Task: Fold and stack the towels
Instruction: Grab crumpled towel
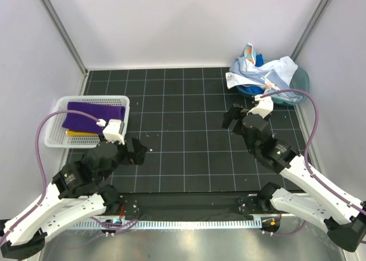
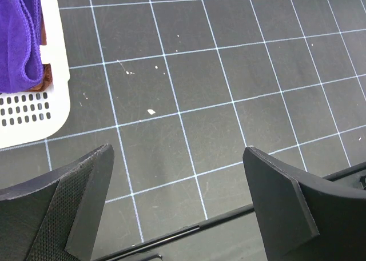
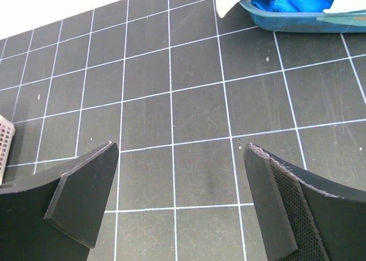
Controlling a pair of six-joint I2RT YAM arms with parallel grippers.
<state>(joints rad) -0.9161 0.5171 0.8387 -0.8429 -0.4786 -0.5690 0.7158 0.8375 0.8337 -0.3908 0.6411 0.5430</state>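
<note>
Near edge: left arm [image 1: 74, 184] and right arm [image 1: 297, 169] both sat high over the table [image 1: 183, 164], a black mat with a white grid. Left jaws were spread wide with nothing between them. The left wrist view showed only bare grid and a few white specks in the gap. Right jaws were equally wide and empty, bare grid between them too.

Mid table, left side: white mesh basket [image 1: 55, 127] sat just beside the left jaws, to their far-left. Inside, 1 purple towel [image 1: 94, 113] lay flat on top and looked folded, long axis left-right. A yellow towel [image 1: 80, 133] showed under its near edge. My read: those 2 were already stacked.

Far right corner: teal tub [image 1: 301, 78] carried a loose heap of towels. A pale blue-white towel [image 1: 266, 72] draped over the top and spilled past the tub's left rim. A bright blue towel [image 1: 258, 60] sat behind it, and a spotted towel [image 1: 249, 49] poked up at the back. All crumpled, so no clean long axis. The heap as a whole spread left-right across the tub.

Key relation: the heap lay ahead and to the right of the right jaws, near but apart. The tub rim sat at the top-right of the right wrist view. The left jaws were well apart from it, across the table. I'd judge the right arm the one to pull the next towel, then bring it to the open mid table where both arms can fold.
</note>
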